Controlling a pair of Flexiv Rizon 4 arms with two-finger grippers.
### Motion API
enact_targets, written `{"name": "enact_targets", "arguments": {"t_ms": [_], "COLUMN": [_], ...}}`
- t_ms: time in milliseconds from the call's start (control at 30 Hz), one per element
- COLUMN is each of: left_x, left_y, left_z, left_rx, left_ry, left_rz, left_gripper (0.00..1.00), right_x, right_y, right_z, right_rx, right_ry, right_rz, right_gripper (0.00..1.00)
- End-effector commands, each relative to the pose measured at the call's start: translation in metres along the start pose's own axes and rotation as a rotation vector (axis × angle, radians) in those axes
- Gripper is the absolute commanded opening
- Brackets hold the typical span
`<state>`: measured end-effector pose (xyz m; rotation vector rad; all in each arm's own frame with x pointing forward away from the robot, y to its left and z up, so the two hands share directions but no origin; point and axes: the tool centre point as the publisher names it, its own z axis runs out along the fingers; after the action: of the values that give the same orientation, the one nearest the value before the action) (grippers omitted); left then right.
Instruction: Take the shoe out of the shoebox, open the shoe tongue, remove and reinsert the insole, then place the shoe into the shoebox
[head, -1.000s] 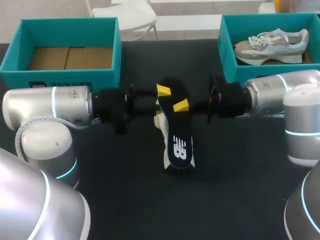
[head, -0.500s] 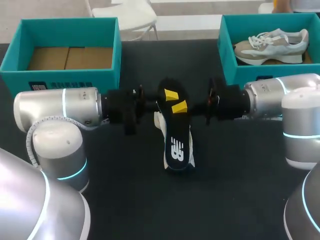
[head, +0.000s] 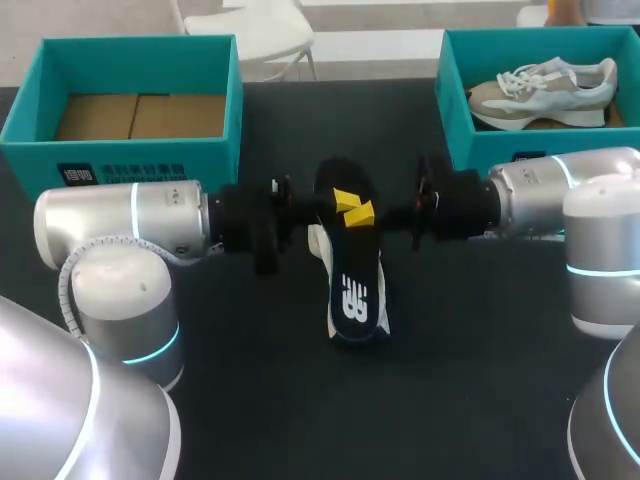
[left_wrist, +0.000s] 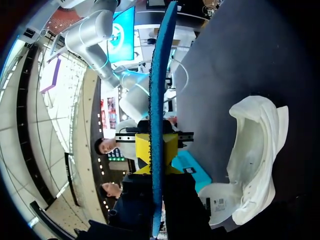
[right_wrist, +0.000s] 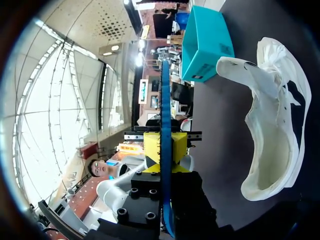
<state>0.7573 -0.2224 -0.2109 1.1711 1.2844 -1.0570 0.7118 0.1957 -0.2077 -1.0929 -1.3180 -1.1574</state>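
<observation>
Surface: dark table (head: 480, 390) with a teal box at each far corner. Both arms come in level from the sides and meet over the middle.
Left shoebox (head: 130, 155): shows only its brown cardboard floor. We judge it the likely home for the shoe, though nothing here settles that.
Right shoebox (head: 455, 100): holds a second shoe (head: 545, 88), grey and white, lying on its side.
Shoe (head: 319, 248): white, lying on the table under the meeting grippers, outside both boxes. Its opening shows in both wrist views, and neither gripper touches it.
Insole (head: 352, 262): dark, out of the shoe and held above it, running lengthways along it with the printed face up. We cannot tell whether its near end rests on the shoe.
Left gripper (head: 345, 199): jaws narrow, pinching the insole's far end. In its wrist view the insole runs edge-on between the yellow tips.
Right gripper (head: 362, 213): the same pinch from the opposite side, just beside the left one.
Why held so: we judge that the right gripper is handing the insole over to the left.
Stage: insole removed, we judge. Reinsertion and boxing not yet done.
Next: one gripper should likely free up to steady the shoe while the other feeds the insole in.
Risk: the unsupported near end may sag or catch on the collar.
</observation>
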Motion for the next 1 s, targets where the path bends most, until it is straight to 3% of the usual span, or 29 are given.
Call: {"name": "enact_targets", "arguments": {"t_ms": [33, 200, 300, 333, 700, 1000], "left_x": [0.001, 0.004, 0.007, 0.007, 0.019, 0.017], "left_y": [-0.003, -0.002, -0.001, 0.000, -0.006, -0.014], "left_z": [0.002, 0.002, -0.002, -0.003, -0.023, -0.039], "left_rx": [-0.004, -0.008, -0.009, -0.013, 0.017, 0.090], "left_ry": [0.000, 0.013, 0.022, 0.027, 0.076, 0.058], "left_rz": [0.000, -0.015, -0.030, -0.039, -0.160, -0.376], "left_gripper": [0.00, 0.00, 0.00, 0.00, 0.00, 0.00], "right_x": [0.000, 0.001, 0.001, 0.001, -0.001, 0.013], "right_y": [-0.001, -0.005, -0.013, -0.016, -0.026, -0.023], "right_z": [0.000, -0.002, -0.008, -0.010, -0.035, -0.049], "right_rx": [-0.003, -0.010, -0.027, -0.034, -0.093, -0.110], "right_ry": [-0.001, -0.004, -0.014, -0.016, -0.104, -0.422], "right_rz": [-0.001, 0.003, 0.012, 0.018, -0.014, -0.416], "right_gripper": [0.00, 0.03, 0.67, 1.00, 1.00, 1.00]}}
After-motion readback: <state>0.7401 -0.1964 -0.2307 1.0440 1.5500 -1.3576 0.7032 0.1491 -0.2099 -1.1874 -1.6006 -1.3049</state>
